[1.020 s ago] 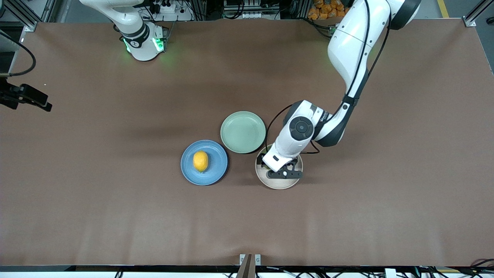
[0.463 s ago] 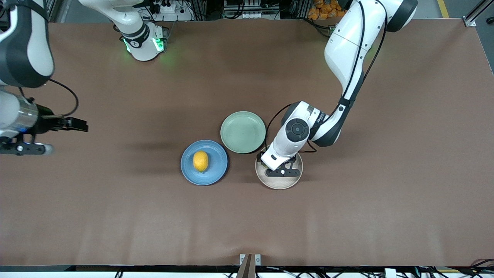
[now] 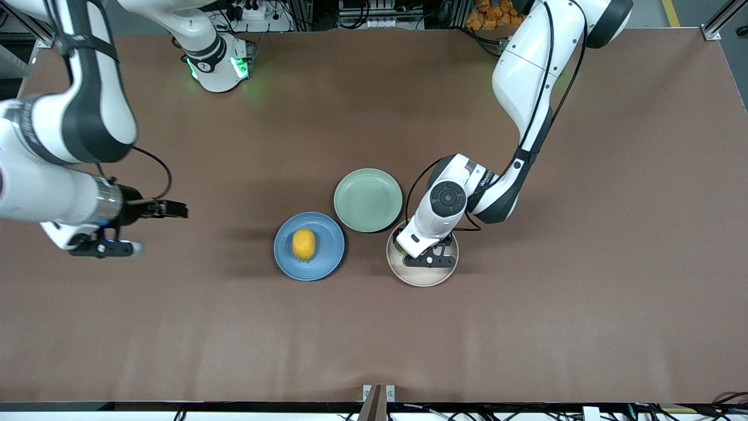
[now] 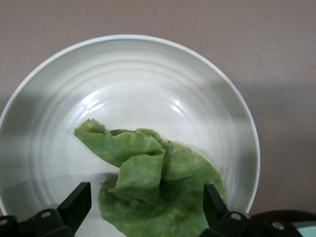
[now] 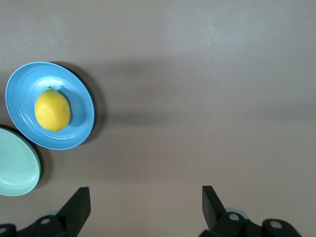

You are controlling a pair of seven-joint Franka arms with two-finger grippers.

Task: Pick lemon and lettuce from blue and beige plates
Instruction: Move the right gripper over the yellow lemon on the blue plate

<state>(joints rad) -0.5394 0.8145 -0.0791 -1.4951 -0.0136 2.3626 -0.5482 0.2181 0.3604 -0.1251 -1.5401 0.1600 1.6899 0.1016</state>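
1. The right gripper [image 3: 105,248] hangs over bare table [image 3: 175,327] toward the right arm's end, its fingers [image 5: 74,207] apart and holding nothing.
2. The lemon [image 3: 303,244] lies on the blue plate [image 3: 327,257].
3. A mint-green plate [image 3: 368,200] sits just beside it, farther from the front camera.
4. The left gripper [image 3: 429,260] is low over the beige plate [image 3: 418,279], fingers [image 4: 76,205] spread either side of the lettuce [image 4: 153,187], which lies in that plate.

No legible text, label, brand, number or sign was found; a marking on the left arm's wrist could not be read.
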